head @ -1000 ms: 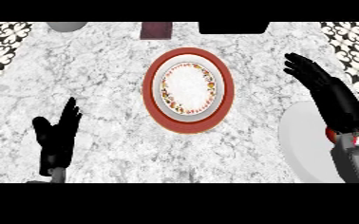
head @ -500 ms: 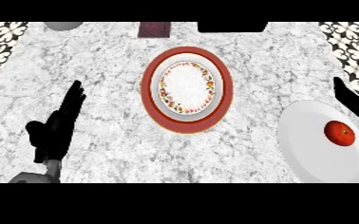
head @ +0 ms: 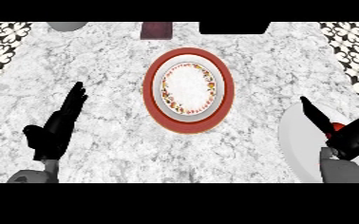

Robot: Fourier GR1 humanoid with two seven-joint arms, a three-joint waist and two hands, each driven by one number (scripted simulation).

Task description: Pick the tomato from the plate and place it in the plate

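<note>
The counter [head: 105, 90] is white-grey marble. To the right of the black left hand [head: 57, 126], a red-rimmed plate [head: 188, 90] has a white, speckle-ringed centre. Under the black right hand [head: 335, 134], a red tomato [head: 338, 126] lies on a plain white plate [head: 300, 144].

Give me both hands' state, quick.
Left hand: open, fingers straight, holding nothing.
Right hand: over the tomato on the white plate; grip cannot be told.
</note>
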